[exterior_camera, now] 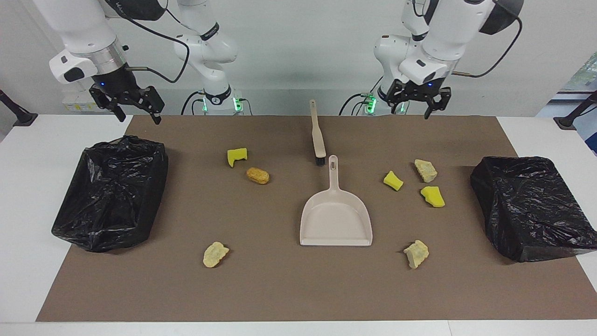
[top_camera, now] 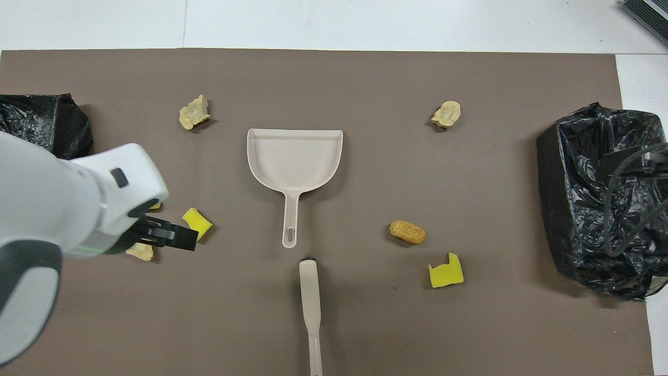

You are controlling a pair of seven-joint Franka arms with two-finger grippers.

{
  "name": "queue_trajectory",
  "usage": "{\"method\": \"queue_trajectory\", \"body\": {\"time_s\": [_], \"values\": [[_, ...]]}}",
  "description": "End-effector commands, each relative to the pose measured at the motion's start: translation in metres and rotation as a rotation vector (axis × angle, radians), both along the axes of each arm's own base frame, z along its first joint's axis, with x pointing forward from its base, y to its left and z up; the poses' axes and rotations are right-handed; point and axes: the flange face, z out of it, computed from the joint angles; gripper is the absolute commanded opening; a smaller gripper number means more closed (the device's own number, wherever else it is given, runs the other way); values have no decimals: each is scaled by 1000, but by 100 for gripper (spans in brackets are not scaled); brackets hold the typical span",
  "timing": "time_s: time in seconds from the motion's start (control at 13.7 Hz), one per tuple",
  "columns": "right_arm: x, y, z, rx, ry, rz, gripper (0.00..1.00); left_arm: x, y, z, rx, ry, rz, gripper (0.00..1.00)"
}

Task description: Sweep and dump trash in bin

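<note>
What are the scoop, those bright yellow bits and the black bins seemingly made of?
The dustpan looks like moulded plastic: smooth, beige, evenly matte, with a hanging slot in its handle. The bright yellow chunks look like foam sponge: saturated colour, cut faces, torn edges. The bins are lined with thin black plastic film, crinkled and glossy; what is under it is hidden.

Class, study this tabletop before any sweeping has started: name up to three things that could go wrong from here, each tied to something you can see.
1. The trash is scattered: a pale lump lies alone, far from the dustpan, so some may be missed.
2. The brush lies end to end with the dustpan's handle; grabbing one might nudge the other.
3. The left gripper and right gripper both hang open, holding nothing. Sweeping light sponge chunks could roll them past the pan.
</note>
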Motion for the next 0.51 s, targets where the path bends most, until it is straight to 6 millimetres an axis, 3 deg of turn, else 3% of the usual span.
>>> {"method": "queue_trajectory", "body": {"time_s": [0.0,0.15,0.44], "values": [[11,19,-17,-11,21,16,100,-43,-48,-32,-16,-8,40,100],[23,31,-37,3,58,35,100,-71,-84,-54,-5,-3,98,100],[38,81,-74,59,120,74,100,-128,-140,-105,25,11,157,100]]}}
